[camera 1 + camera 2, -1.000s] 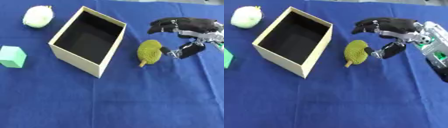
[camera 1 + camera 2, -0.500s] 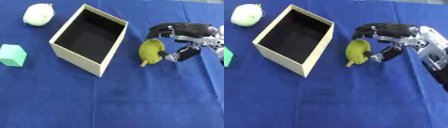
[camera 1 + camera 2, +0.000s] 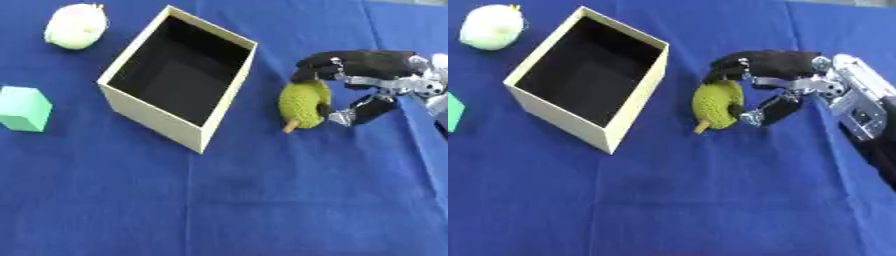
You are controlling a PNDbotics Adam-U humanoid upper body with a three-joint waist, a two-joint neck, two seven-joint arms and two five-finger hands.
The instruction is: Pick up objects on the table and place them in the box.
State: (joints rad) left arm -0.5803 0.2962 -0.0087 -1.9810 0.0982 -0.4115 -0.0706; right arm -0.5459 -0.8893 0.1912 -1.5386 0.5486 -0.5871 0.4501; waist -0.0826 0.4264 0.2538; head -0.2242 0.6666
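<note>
Green bumpy fruit (image 3: 303, 104) lies on the blue cloth (image 3: 262, 200) just right of the open box (image 3: 179, 75), the right hand (image 3: 776, 80) curling around it. Pale round fruit (image 3: 76, 26) and green cube (image 3: 22, 108) sit beyond the box's left.

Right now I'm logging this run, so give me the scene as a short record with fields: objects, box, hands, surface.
surface: blue cloth
box: open cream cardboard box, black inside, nothing visible in it
target object: green spiky fruit toy with a short stem, lying right of the box
right robot hand: fingers and thumb curled round the fruit toy
left robot hand: not in view
other objects: pale round plush far left of the box; mint green cube near the left edge
</note>
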